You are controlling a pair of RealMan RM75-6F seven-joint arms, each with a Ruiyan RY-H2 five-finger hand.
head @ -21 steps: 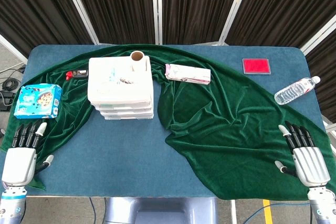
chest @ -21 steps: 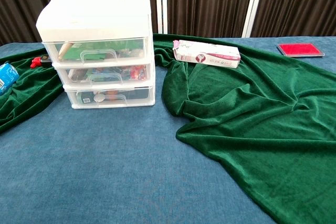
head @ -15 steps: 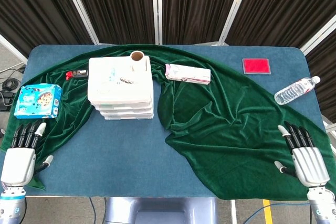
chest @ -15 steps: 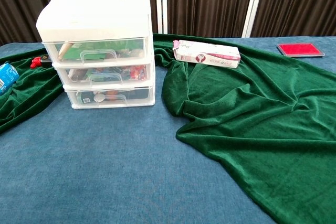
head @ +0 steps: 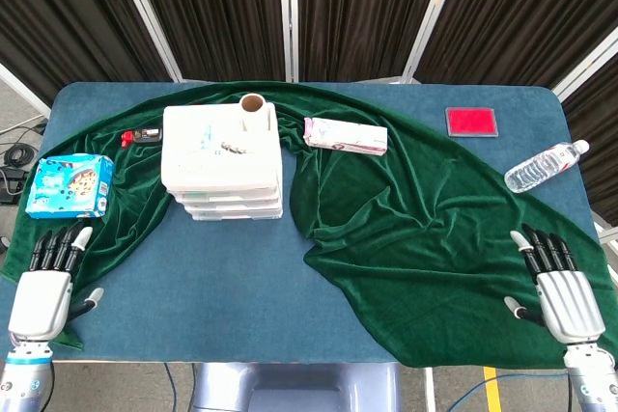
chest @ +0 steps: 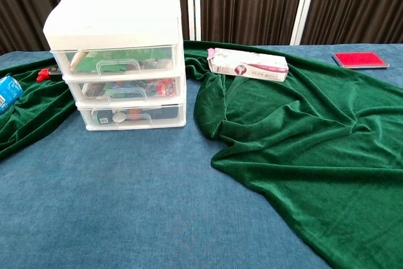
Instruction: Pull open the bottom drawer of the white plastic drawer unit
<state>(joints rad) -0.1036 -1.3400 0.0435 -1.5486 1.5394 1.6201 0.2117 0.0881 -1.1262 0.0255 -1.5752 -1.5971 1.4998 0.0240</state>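
Bottom drawer sits shut, well ahead and to the right of my left hand, which lies empty with fingers spread. Nothing begun; next I must reach for its handle.

The drawer unit stands on the counter, left of centre, its bottom drawer pushed in under the other two. A roll sits at its back right top edge. The cloth spreads from behind the unit across the right half. A carton lies on the cloth right of the unit; a flat pad and a bottle lie further right. A snack pack lies left of the unit. The left robot hand and the right robot hand rest at the near corners.
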